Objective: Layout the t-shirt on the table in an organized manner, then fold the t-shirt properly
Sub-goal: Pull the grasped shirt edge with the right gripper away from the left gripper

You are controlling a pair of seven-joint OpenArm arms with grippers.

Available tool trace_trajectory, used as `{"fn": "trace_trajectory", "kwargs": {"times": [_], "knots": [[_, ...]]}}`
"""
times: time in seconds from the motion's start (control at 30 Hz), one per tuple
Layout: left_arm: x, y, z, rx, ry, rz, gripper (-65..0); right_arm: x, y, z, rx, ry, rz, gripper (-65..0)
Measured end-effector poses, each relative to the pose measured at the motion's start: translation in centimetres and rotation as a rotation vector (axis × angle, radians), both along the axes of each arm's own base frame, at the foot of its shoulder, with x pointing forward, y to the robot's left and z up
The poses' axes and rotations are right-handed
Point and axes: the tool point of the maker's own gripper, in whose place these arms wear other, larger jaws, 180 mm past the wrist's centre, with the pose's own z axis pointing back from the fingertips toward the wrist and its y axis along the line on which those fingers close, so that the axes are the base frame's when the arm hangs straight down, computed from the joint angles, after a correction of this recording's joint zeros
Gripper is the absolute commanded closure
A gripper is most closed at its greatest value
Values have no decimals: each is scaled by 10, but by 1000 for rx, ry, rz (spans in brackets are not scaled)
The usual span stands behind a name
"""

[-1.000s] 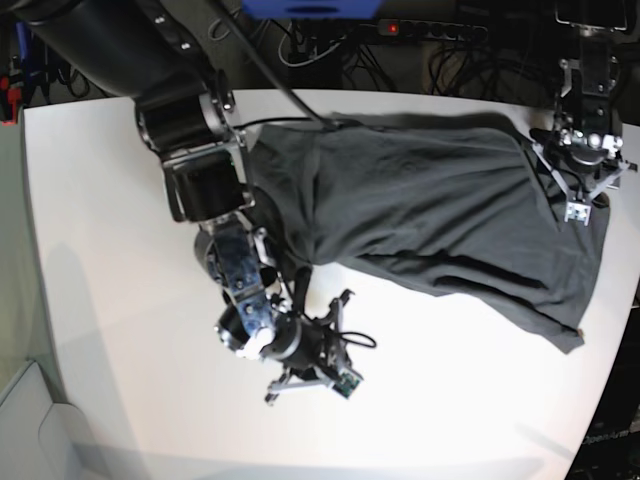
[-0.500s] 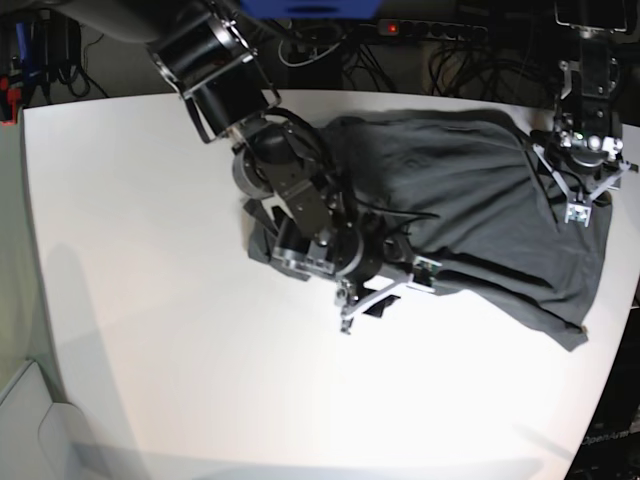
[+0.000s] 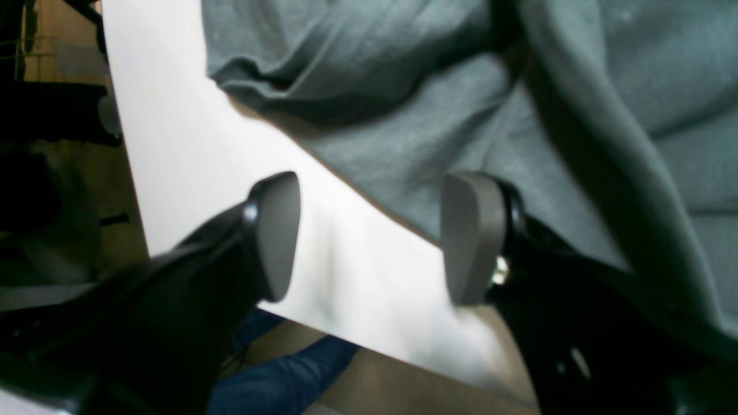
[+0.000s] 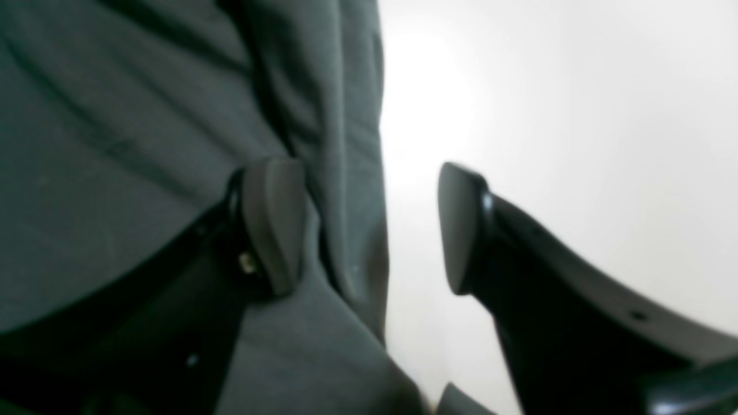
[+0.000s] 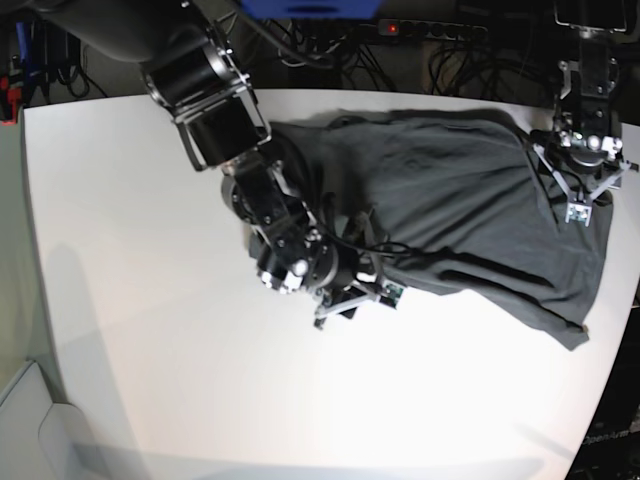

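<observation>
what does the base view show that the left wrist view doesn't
Only the base view shows the whole t-shirt spread crumpled across the far right part of the table, the right gripper open at the shirt's near edge, and the cables behind the table. Only the left wrist view shows the left gripper close up, its jaws apart with nothing between them, straddling the shirt's edge above the table edge, and something blue below the table. Both show dark grey cloth lying on white tabletop.
</observation>
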Motion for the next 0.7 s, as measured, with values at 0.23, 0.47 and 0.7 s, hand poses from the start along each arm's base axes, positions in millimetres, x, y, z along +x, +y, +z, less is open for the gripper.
{"fn": "trace_trajectory", "kwargs": {"times": [0.23,0.47,0.7], "knots": [[0,0,0,0,0,0,-376,-1,2,-6,-8,19,5,-207],[0,0,0,0,0,0,-376,-5,3,-8,-11,25,12,-102],[0,0,0,-1,-1,-1,-376,-4,1,-15,-16,50,10,0]]}}
